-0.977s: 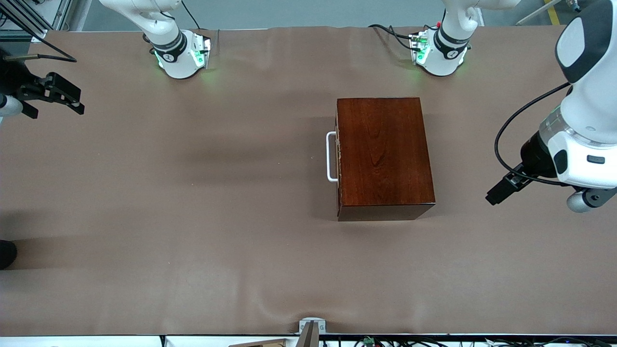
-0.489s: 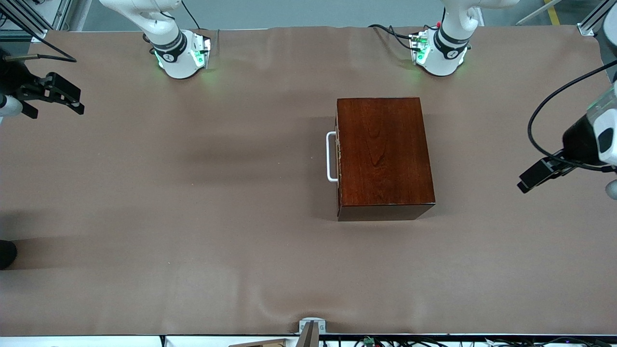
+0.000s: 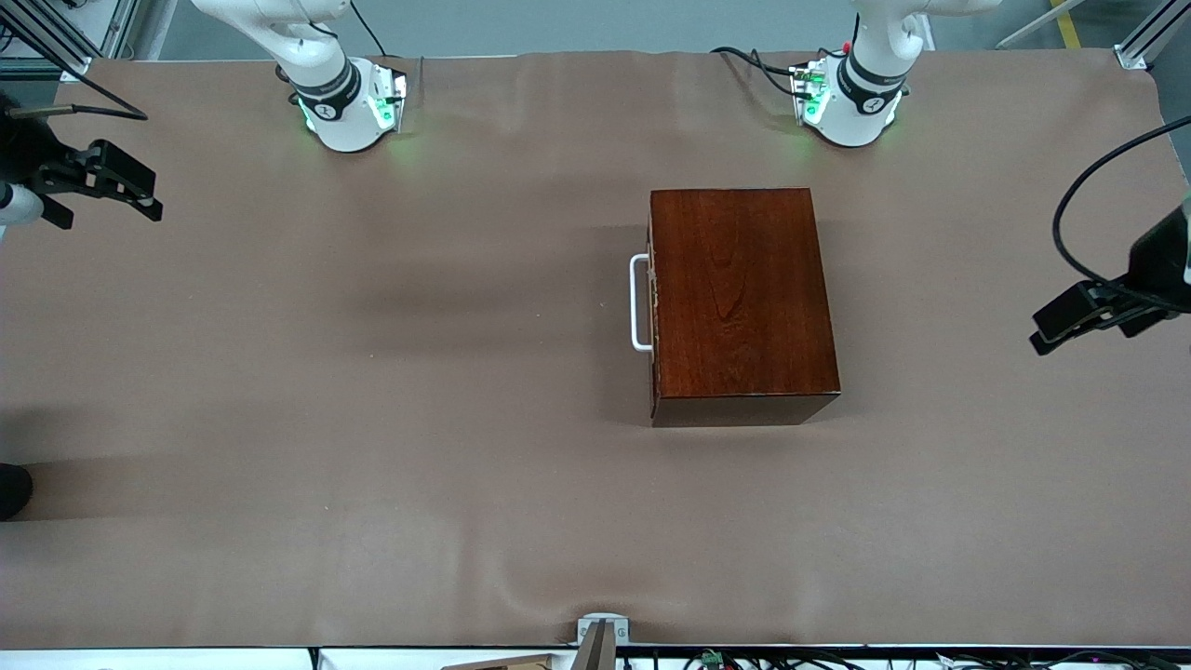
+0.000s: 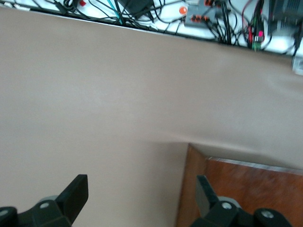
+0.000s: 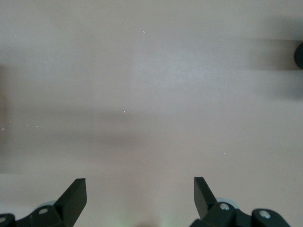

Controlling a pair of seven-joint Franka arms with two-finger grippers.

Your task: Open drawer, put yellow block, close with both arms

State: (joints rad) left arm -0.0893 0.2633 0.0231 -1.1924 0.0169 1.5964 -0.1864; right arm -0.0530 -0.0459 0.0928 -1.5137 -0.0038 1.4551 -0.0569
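The mahogany box (image 3: pixel 740 298) stands mid-table, nearer the left arm's base. Its drawer is shut, and the white loop handle (image 3: pixel 638 302) faces the right arm's end of the table. The yellow block is out of view. My left gripper (image 3: pixel 1061 326) is open and empty, over bare table at the left arm's end, apart from the box. In the left wrist view the gripper (image 4: pixel 141 189) is open and a corner of the box (image 4: pixel 246 194) shows. My right gripper (image 3: pixel 110 200) is open and empty over the right arm's end; its wrist view (image 5: pixel 139 189) shows brown table and a dark round object at the right edge.
A small metal bracket (image 3: pixel 602 633) sits at the table's edge nearest the front camera. Cables and electronics (image 4: pixel 142 14) lie off that edge. A dark round object (image 3: pixel 11 489) pokes in at the right arm's end.
The left arm has drawn away from the box toward its own end of the table and mostly left the front view. The right arm and the box have not moved.
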